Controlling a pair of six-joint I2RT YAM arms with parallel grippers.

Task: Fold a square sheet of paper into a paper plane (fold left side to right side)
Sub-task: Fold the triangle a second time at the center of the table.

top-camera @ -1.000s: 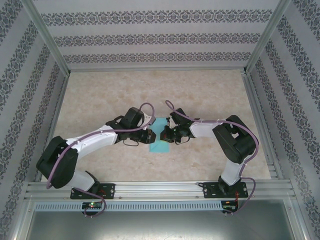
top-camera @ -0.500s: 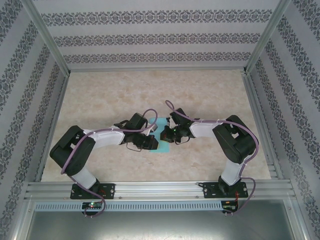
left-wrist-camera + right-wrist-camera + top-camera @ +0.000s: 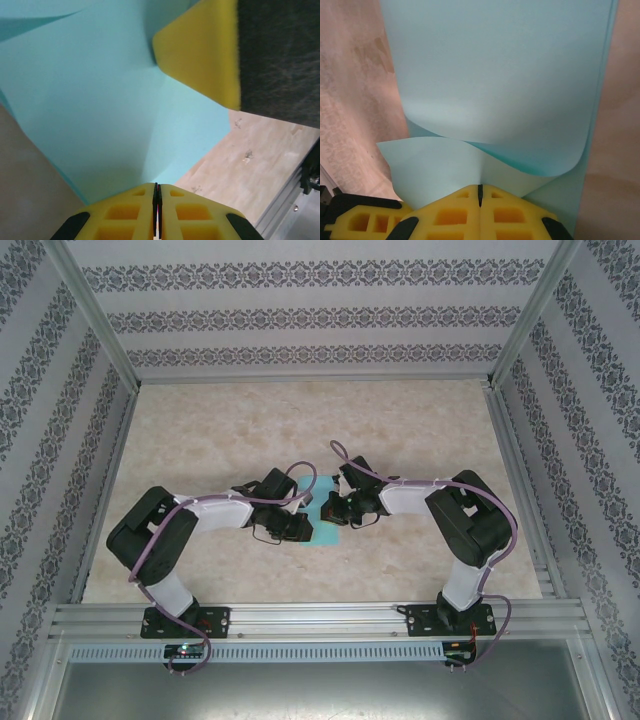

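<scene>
The square sheet of paper is light turquoise and lies bent at the table's middle, between the two grippers. My left gripper comes in from the left and is slightly open at one edge of the sheet, which rises away from the jaws. My right gripper comes in from the right and is shut on a raised flap of the sheet, which curls over above the lower layer. In the left wrist view one yellow finger of the right gripper rests against the paper. No paper plane shape shows.
The marbled beige tabletop lies all around the paper. Aluminium rails run along the near edge, and posts with patterned walls close in the sides and back. Both arms' elbows stand close to the near edge.
The left arm has drawn its elbow in and upward, and its gripper has moved down and slightly nearer over the paper, so less turquoise shows from above. The right arm has stayed put.
</scene>
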